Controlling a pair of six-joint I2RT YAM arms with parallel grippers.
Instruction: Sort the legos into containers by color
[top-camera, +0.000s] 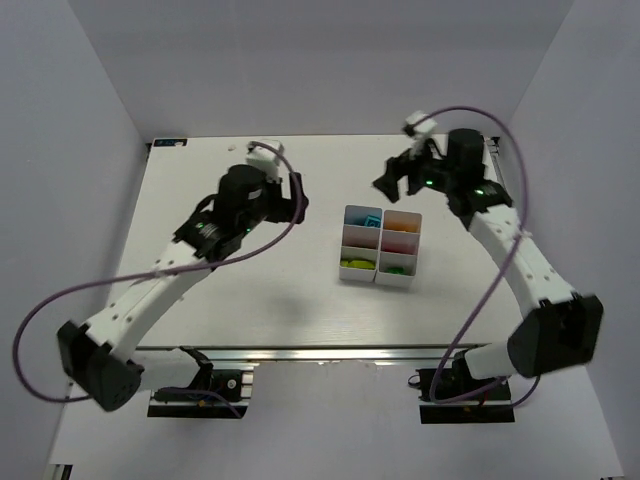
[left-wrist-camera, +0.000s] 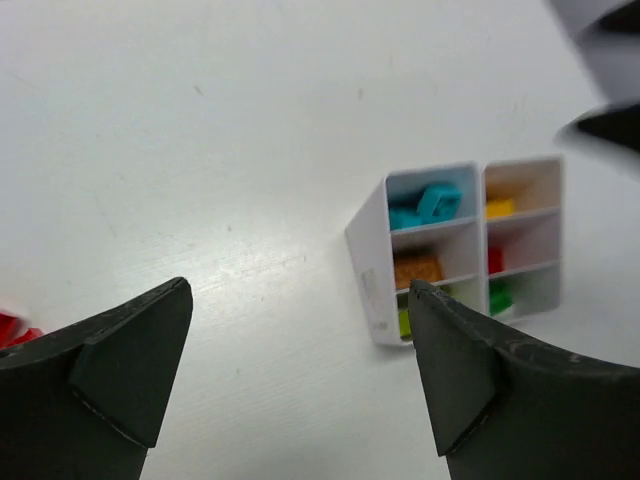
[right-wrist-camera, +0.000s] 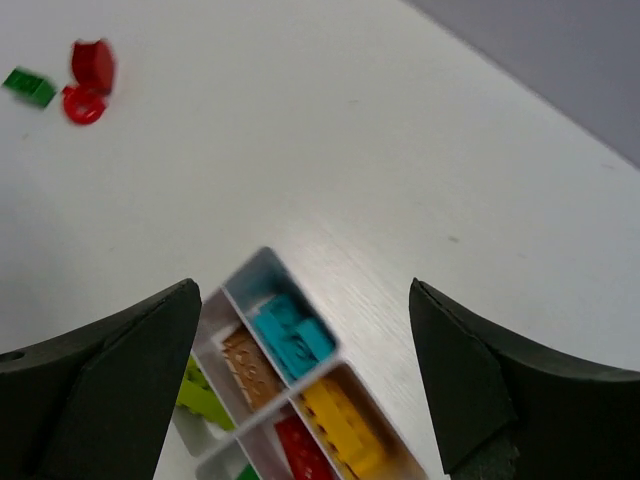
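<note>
The left gripper (left-wrist-camera: 298, 300) and the right gripper (right-wrist-camera: 302, 295) both gape wide and hold nothing. They hover near the bins (top-camera: 380, 245), which stand about mid-table (top-camera: 200, 310) with bricks (right-wrist-camera: 292, 335) already inside. Red pieces (right-wrist-camera: 90, 65) and a green brick (right-wrist-camera: 28, 86) lie loose beyond the bins, on the left arm's side. They look light, hard and slick, so pinch squarely across flat sides.

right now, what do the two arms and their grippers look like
The left arm and right arm match: white links, black joint housings, a loose purple cable alongside each, small green lights near the wrists. The left gripper and right gripper have matte black, wedge-shaped fingers.
</note>
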